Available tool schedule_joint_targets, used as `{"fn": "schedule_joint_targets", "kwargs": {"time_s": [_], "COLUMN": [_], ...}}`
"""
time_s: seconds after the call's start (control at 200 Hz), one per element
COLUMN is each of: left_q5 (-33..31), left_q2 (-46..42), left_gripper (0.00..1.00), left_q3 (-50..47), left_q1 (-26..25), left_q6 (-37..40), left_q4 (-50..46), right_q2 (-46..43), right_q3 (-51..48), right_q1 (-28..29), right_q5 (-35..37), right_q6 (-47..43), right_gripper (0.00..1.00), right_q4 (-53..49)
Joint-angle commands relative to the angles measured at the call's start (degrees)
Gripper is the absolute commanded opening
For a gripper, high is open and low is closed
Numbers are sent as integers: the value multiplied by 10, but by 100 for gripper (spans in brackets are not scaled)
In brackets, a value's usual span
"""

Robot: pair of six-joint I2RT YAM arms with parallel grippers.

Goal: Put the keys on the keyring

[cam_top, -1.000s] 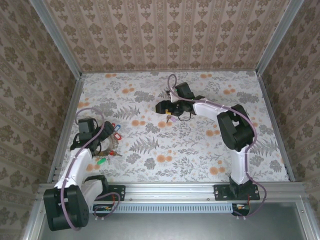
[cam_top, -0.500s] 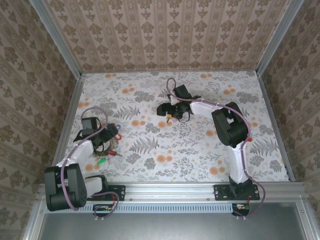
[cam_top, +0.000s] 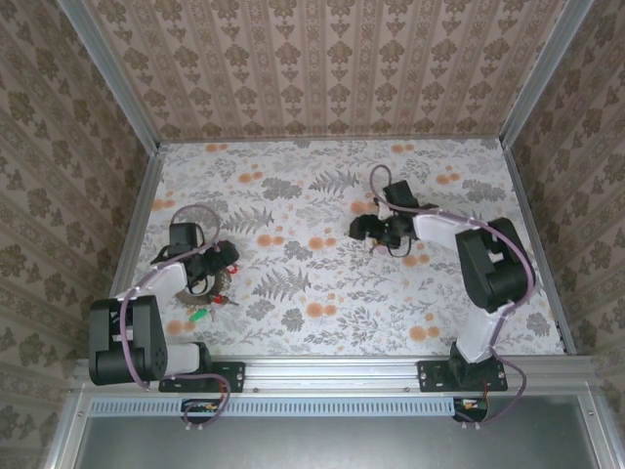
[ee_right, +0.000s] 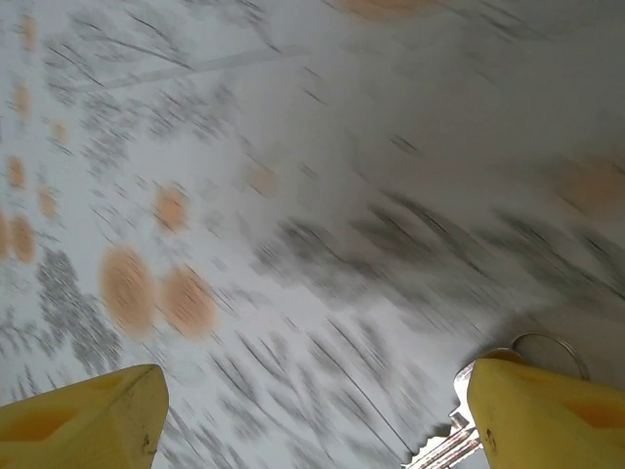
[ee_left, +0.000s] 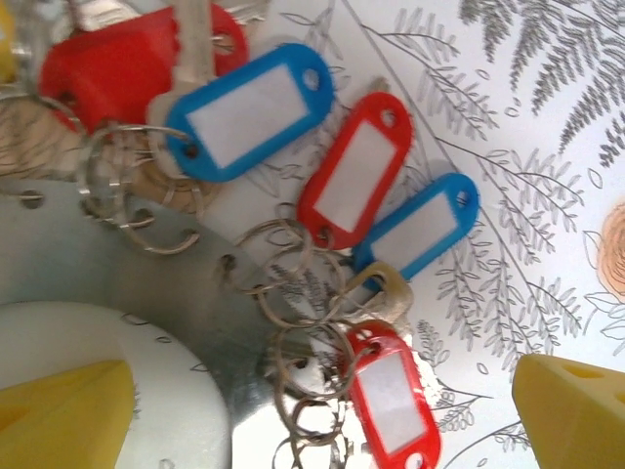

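From above, the left hand [cam_top: 213,262] hangs low over the near-left part of the flowered counter [cam_top: 322,293], right on top of the heap of keys [cam_top: 225,272]. One green-headed key [cam_top: 199,315] lies just near of the heap, apart from the rest. The right hand [cam_top: 363,230] is out over the middle of the counter, a little to the far right, well away from the heap. Down the left wrist, the yellow fingertips [ee_left: 63,415] stand wide apart with nothing gripped, and the keys are spread beneath them: a blue tag [ee_left: 249,112], a red tag [ee_left: 354,171], a second blue tag [ee_left: 420,227] and another red one [ee_left: 391,405], tangled with small split rings [ee_left: 293,283]. The right wrist view is smeared. Its yellow fingertips [ee_right: 83,415] are also parted, and a silver key [ee_right: 441,451] on a small ring [ee_right: 547,342] shows just beside one finger. Whether it touches that finger I cannot tell.
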Motion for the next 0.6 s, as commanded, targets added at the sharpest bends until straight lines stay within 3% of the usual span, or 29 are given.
{"fn": "schedule_joint_targets", "kwargs": {"time_s": [0.0, 0.23, 0.595], "left_q5": [52, 52, 51], "left_q2": [16, 16, 109], "left_gripper": [100, 100, 100], "left_q3": [5, 2, 51], "left_q1": [-35, -104, -253], "left_q6": [-4, -48, -126], "left_q4": [11, 27, 95], "right_q2": [-58, -178, -308], "right_q3": [-76, -157, -171], "right_q1": [-24, -64, -96], "right_q5": [50, 84, 92], "right_q6": [-1, 4, -9], "right_gripper": [83, 83, 86], "right_q4": [-38, -43, -81]}}
